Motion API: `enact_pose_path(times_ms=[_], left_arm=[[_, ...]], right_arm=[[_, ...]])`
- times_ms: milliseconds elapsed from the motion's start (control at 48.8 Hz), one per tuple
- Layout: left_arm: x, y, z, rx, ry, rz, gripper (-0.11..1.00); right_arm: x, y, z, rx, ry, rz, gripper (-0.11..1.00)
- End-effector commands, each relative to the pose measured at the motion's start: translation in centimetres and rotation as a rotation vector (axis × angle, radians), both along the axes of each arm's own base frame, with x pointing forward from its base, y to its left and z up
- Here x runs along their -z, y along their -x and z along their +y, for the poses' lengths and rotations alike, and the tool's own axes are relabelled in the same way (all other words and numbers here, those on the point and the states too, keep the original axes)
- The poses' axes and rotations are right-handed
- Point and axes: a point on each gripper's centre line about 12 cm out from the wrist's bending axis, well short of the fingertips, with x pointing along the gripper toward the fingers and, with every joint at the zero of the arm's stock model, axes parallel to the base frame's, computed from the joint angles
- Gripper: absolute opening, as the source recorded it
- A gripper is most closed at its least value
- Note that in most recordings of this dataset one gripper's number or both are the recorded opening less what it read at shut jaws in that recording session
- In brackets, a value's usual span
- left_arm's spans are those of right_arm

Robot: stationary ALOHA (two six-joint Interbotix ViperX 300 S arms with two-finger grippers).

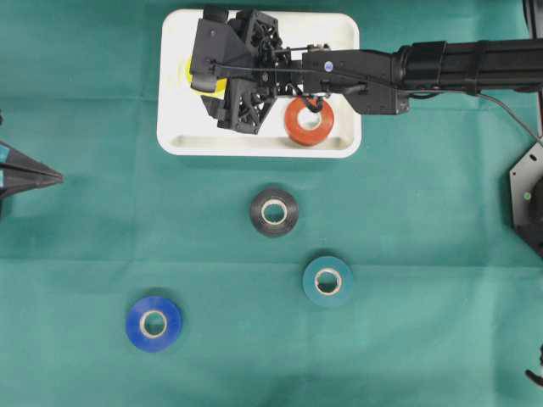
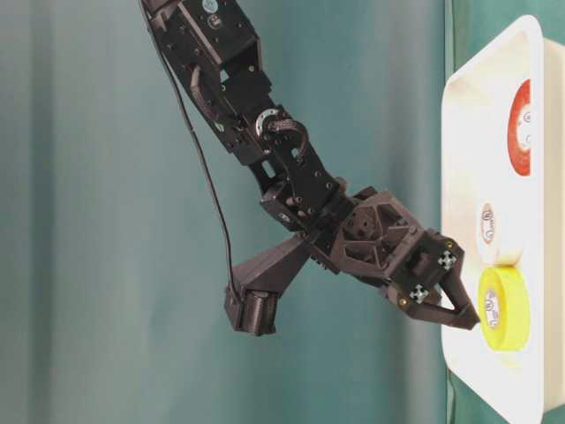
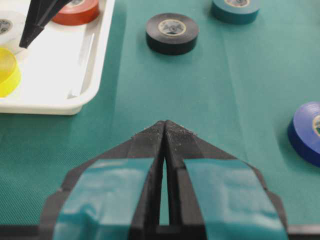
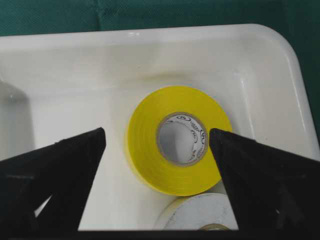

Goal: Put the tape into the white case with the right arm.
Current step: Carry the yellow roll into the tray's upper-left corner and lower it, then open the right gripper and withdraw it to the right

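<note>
A yellow tape roll (image 4: 177,140) lies flat inside the white case (image 1: 339,34), beside a white roll (image 4: 200,220) and apart from an orange roll (image 1: 307,121). The right end effector (image 4: 157,145) hangs over it, fingers spread and released. Black (image 1: 274,211), teal (image 1: 327,281) and blue (image 1: 153,323) rolls sit on the green bench (image 1: 424,254). The left end effector (image 3: 165,131) rests clenched, empty.

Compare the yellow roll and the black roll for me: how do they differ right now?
The yellow roll is already inside the white case, between the right gripper's open fingers; the black roll lies on the green cloth outside it. Yellow lies beside a white roll; black lies flat. Both have pale cores.
</note>
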Motion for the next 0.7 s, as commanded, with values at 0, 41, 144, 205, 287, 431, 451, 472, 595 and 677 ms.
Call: enact_pose_path(times_ms=[0,41,144,205,287,431,451,472,595,677], left_arm=[[-0.5,-0.1,0.0,-0.002,0.0,-0.014,0.0],[-0.4,-0.1,0.0,-0.002,0.0,-0.012,0.0],[-0.4,-0.1,0.0,-0.002,0.0,-0.012,0.0],[-0.5,-0.1,0.0,-0.002,0.0,-0.014,0.0],[-0.4,-0.1,0.0,-0.003,0.0,-0.012,0.0],[-0.4,-0.1,0.0,-0.002,0.002,-0.012,0.0],[-0.5,-0.1,0.0,-0.002,0.0,-0.014,0.0],[-0.5,-0.1,0.0,-0.003,0.0,-0.014,0.0],[-0.4,-0.1,0.0,-0.002,0.0,-0.012,0.0],[-0.4,-0.1,0.0,-0.002,0.0,-0.012,0.0]], right_arm=[[-2.9,0.0,0.1,-0.003,0.015,-0.059,0.72],[-3.0,0.1,0.4,-0.007,0.015,-0.059,0.72],[-3.3,0.3,1.7,-0.033,0.014,-0.061,0.71],[-3.3,0.5,2.9,-0.057,0.011,-0.058,0.71],[-3.2,0.8,4.9,-0.097,0.008,-0.052,0.71],[-3.3,1.6,8.0,-0.157,0.006,-0.036,0.71],[-3.3,1.8,8.3,-0.161,0.005,-0.033,0.71],[-3.3,1.9,8.5,-0.165,0.005,-0.032,0.71],[-3.4,3.5,9.0,-0.169,0.003,-0.013,0.71],[-3.5,5.1,9.1,-0.167,0.001,0.0,0.71]])
